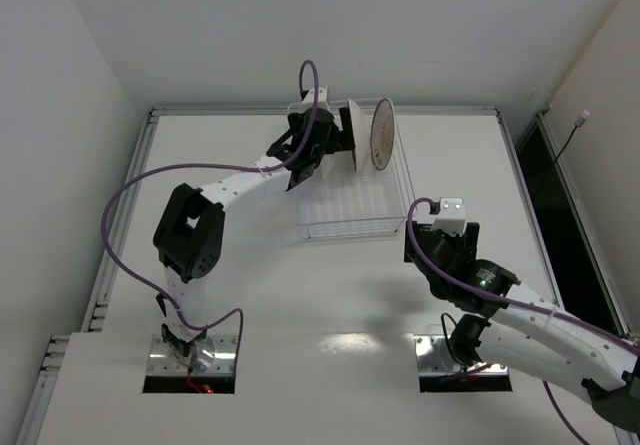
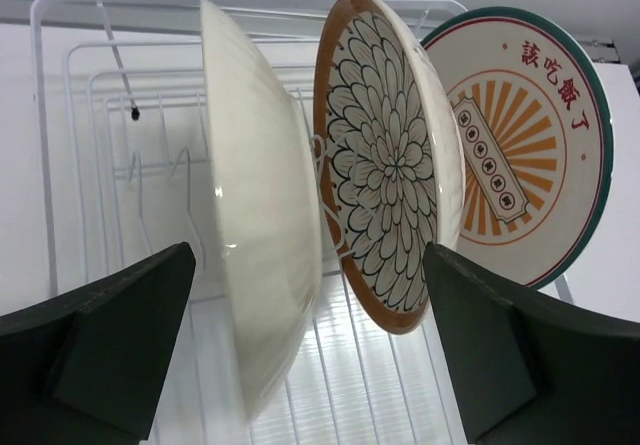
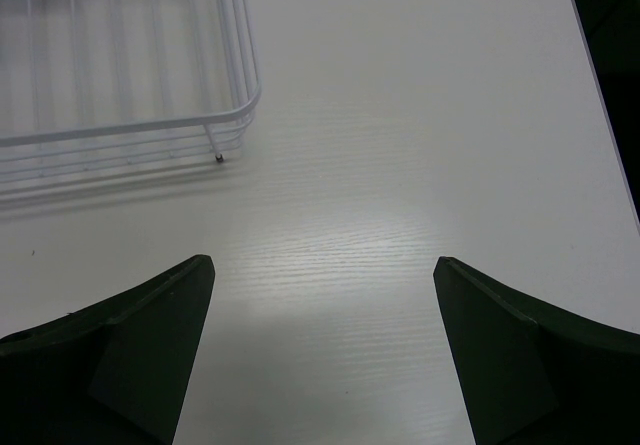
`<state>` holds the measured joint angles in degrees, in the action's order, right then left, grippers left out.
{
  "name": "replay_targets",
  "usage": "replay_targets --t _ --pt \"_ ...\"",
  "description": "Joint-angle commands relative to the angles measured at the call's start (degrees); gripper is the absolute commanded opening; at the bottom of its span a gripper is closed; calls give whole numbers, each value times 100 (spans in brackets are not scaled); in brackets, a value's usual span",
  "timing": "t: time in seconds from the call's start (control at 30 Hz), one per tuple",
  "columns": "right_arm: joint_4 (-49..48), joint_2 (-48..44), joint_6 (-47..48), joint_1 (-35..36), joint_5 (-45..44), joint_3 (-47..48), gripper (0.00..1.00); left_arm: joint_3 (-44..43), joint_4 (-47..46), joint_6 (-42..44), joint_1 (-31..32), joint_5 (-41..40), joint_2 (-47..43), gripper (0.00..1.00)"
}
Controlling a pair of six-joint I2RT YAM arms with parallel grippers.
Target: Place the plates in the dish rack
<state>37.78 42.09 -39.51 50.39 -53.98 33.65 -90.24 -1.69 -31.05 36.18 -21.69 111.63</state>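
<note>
The dish rack [image 1: 372, 200] is a white wire basket at the middle back of the table. Three plates stand on edge at its far end. In the left wrist view I see a plate's plain white back [image 2: 260, 205], a petal-patterned plate with an orange rim [image 2: 385, 165], and a radial-patterned plate with a green rim [image 2: 520, 135]. Two plates show in the top view, one edge-on [image 1: 352, 133] and one face-on [image 1: 382, 133]. My left gripper [image 2: 310, 365] is open, its fingers either side of the white-backed plate without touching; it also shows in the top view [image 1: 325, 150]. My right gripper [image 3: 325, 365] is open and empty over bare table.
The rack's near right corner [image 3: 215, 135] lies ahead and left of my right gripper [image 1: 438, 240]. The table's right edge [image 3: 600, 55] drops to a dark gap. The rack's near slots [image 1: 345, 215] hold nothing.
</note>
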Motion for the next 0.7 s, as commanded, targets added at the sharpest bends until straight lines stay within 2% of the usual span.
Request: replay_targets --t 0.0,0.43,0.57,0.67 --pt "-131 1 -110 32 -175 36 90 -91 -173 169 64 -54 -414 99" --pt "-131 1 -110 32 -175 36 90 -354 -103 336 64 157 -853 99" --pt "-131 1 -110 32 -175 36 90 -302 -50 598 64 95 -1352 99" --pt "-131 1 -110 32 -175 36 90 128 -322 941 116 42 -1915 99"
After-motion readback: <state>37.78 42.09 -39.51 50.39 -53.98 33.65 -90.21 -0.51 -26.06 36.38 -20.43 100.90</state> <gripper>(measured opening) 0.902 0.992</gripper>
